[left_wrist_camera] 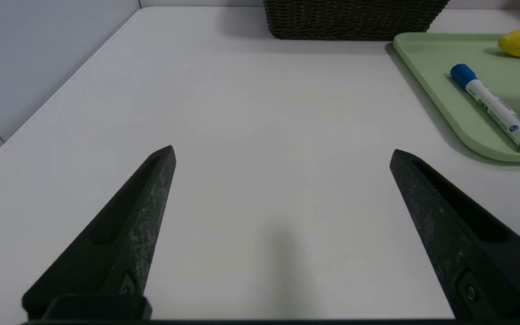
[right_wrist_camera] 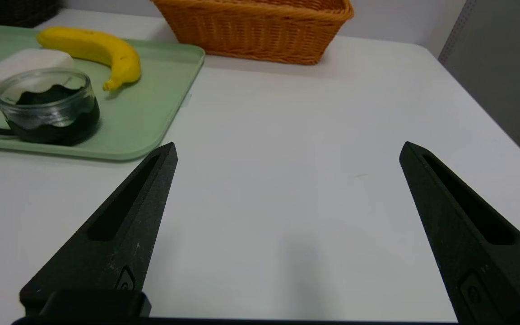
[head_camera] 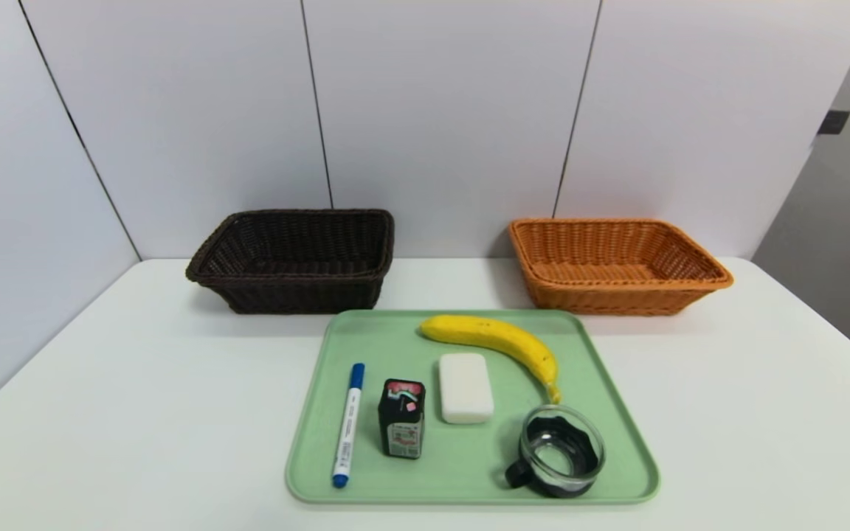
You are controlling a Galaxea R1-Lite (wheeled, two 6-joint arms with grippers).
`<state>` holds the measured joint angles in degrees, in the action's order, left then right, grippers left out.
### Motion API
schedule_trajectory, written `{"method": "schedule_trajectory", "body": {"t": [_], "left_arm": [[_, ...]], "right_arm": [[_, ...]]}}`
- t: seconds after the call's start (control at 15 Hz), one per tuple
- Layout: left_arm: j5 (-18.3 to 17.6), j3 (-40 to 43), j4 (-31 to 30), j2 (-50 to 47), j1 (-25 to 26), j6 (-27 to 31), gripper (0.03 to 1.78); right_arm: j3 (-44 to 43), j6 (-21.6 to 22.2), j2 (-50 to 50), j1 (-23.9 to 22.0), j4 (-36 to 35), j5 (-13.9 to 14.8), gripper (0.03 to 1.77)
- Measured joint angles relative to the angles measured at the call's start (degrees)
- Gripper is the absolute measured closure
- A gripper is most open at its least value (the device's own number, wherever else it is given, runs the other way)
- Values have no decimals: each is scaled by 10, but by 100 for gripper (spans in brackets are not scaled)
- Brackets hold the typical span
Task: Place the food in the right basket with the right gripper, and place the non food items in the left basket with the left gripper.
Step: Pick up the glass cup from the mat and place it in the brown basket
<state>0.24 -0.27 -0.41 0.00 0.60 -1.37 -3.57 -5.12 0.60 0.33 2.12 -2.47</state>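
Observation:
A green tray (head_camera: 602,413) in the middle of the white table holds a yellow banana (head_camera: 495,341), a white soap bar (head_camera: 465,387), a blue-capped marker (head_camera: 347,424), a small black box (head_camera: 401,419) and a glass cup (head_camera: 561,451) with a black base. Behind it stand a dark brown basket (head_camera: 296,259) on the left and an orange basket (head_camera: 613,264) on the right. My left gripper (left_wrist_camera: 282,153) hangs open over bare table left of the tray (left_wrist_camera: 440,85). My right gripper (right_wrist_camera: 287,151) is open over bare table right of the tray (right_wrist_camera: 169,99). Neither arm shows in the head view.
White wall panels close off the back and left of the table (head_camera: 137,383). A grey partition (head_camera: 845,221) stands past the table's right edge. Bare tabletop lies on both sides of the tray and between the two baskets.

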Motion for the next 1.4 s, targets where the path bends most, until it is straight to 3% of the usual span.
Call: {"method": "schedule_trajectory", "body": {"t": [0.13,0.33,0.53,0.87,1.07,1.4], "left_arm": [[-17,-34,23,0,0,2,12],[-48,-155,146,7,0,4,12],[-57,-269,256,67,0,3,12],[-60,-405,291,249,1,4,12],[-59,-483,299,374,1,2,12],[-60,-555,291,530,-6,-32,12]], "right_arm": [[-60,0,24,0,20,-10,10],[-162,6,112,1,71,-17,10],[-283,28,240,2,98,-20,10],[-517,86,469,32,168,-22,10],[-652,168,587,93,277,-20,10],[-821,369,762,209,485,-35,10]]}}
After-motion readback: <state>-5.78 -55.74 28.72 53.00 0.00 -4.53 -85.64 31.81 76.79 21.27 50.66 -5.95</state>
